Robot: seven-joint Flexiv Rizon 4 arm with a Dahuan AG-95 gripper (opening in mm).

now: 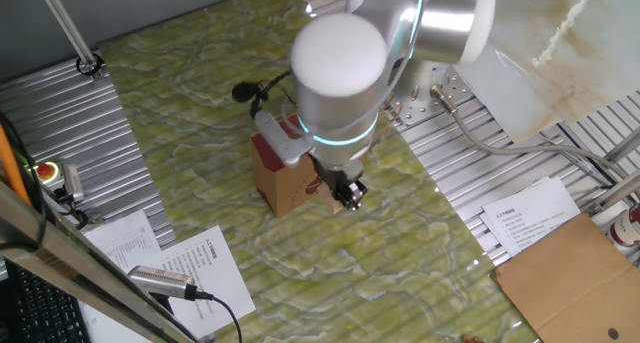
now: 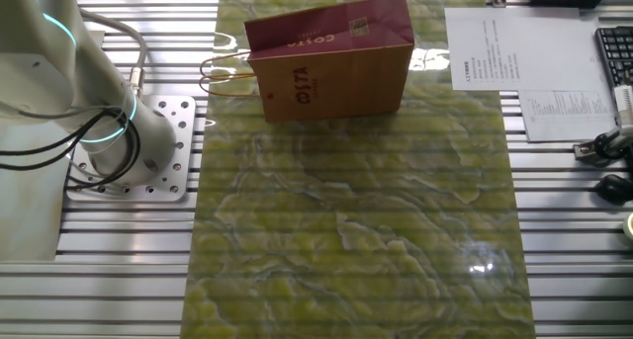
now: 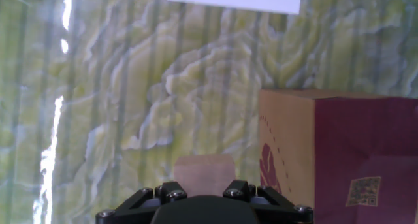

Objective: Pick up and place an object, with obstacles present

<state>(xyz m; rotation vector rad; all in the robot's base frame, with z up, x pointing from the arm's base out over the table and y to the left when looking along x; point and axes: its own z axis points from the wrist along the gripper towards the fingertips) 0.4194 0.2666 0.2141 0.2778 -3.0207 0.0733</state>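
Observation:
The small pale tan cube (image 3: pixel 204 174) shows in the hand view between my two dark fingers (image 3: pixel 164 190), which are holding it. My gripper (image 1: pixel 348 192) hangs high above the green marbled mat (image 2: pixel 356 230), next to the bag. The cube cannot be made out in either fixed view, and the gripper is out of frame in the other fixed view. The kraft-brown COSTA bag (image 1: pixel 284 179) with a dark red top band lies on its side on the mat. It also shows in the other fixed view (image 2: pixel 331 62) and at the right of the hand view (image 3: pixel 339 152).
A large flat brown cardboard sheet (image 1: pixel 575 273) lies at the right. Printed papers (image 1: pixel 185 263) lie at the mat's edges, also in the other fixed view (image 2: pixel 490 42). A black connector and cable (image 1: pixel 246 91) hang from my arm. The robot base (image 2: pixel 129 141) stands beyond the mat's upper right edge.

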